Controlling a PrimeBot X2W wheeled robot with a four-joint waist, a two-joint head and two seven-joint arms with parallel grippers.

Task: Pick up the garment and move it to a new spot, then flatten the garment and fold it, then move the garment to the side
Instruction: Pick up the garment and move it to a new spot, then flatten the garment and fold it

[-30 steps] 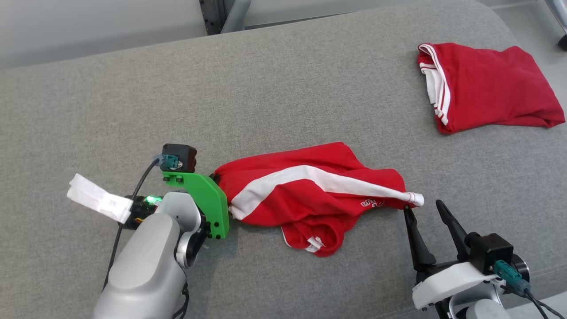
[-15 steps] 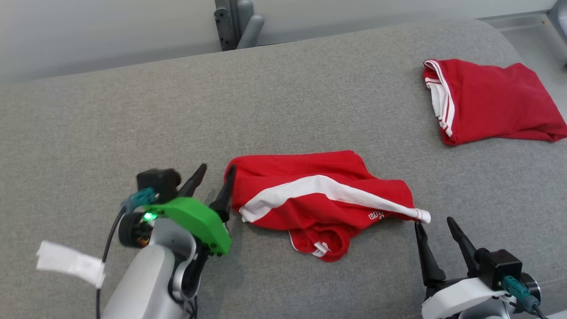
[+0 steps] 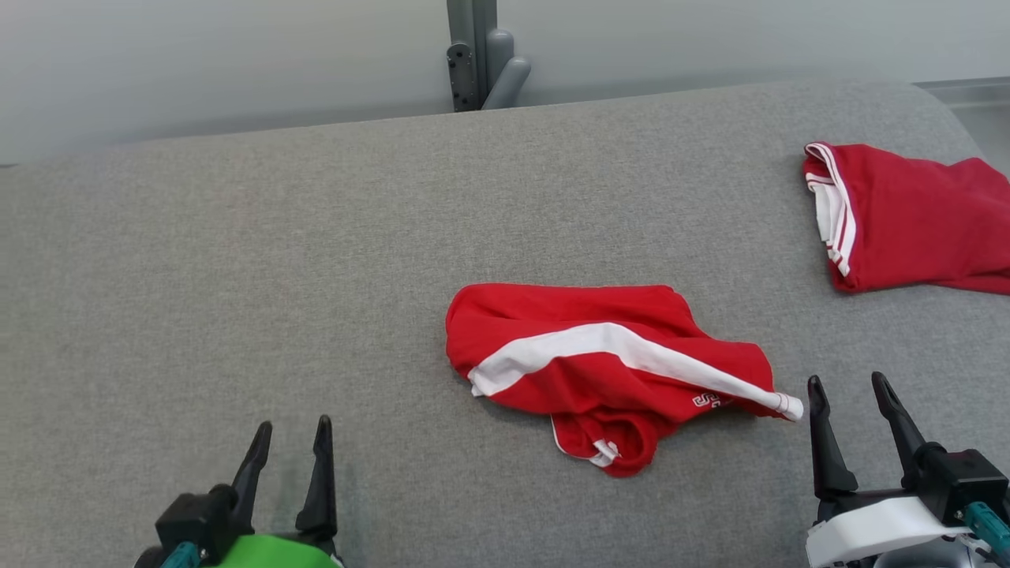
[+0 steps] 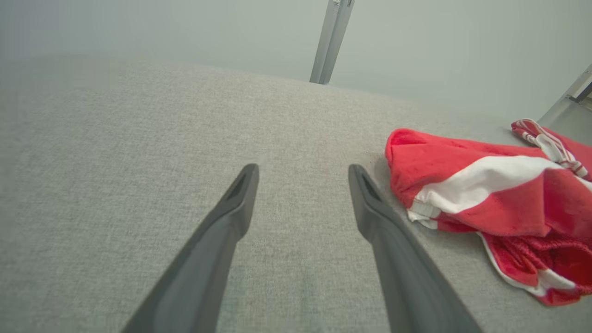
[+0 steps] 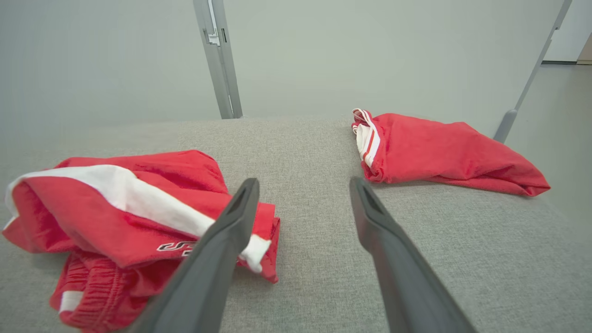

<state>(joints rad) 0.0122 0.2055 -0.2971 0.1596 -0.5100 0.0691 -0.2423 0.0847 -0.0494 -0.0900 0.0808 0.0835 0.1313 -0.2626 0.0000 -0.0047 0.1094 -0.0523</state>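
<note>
Now the crumpled red garment [image 3: 607, 371] lies on the grey cushion [image 3: 316, 276]; the left gripper [image 3: 293, 424] rests well apart from it, fingers spread and empty, the right gripper [image 3: 847, 380] just beside its white-tipped end, likewise spread

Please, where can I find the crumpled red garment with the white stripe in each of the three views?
Head view: the crumpled garment lies at the centre, a little low.
Left wrist view: the crumpled garment is at the right edge, at mid-height.
Right wrist view: the crumpled garment is at the lower left.
Shared landmark: the folded red garment lies beyond it, further right, in every view.
</note>
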